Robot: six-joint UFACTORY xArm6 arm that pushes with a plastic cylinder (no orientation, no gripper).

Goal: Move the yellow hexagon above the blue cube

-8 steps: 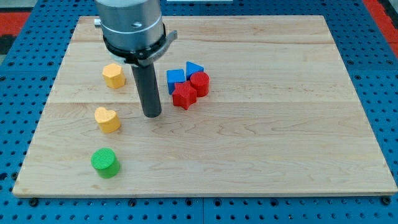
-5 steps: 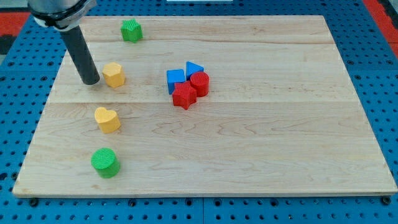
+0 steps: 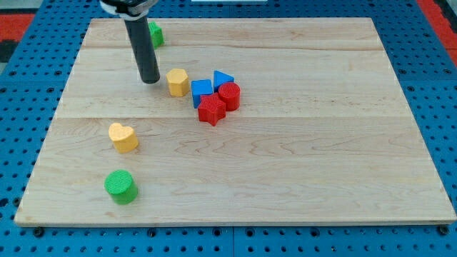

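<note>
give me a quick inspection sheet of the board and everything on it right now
surface: wooden board, flat, pale planks.
job's things: yellow hexagon lies at the view's left of the blue cube, close beside it, not yet above it.
clutter: blue triangle, red cylinder and red star-like block bunched with the cube; yellow heart; green cylinder; another green block, partly hidden behind the rod.
grippers: none; my tip rests at the view's left of the hexagon, a small gap between.
cables: nothing seen.
surroundings: blue perforated base around the board.
</note>
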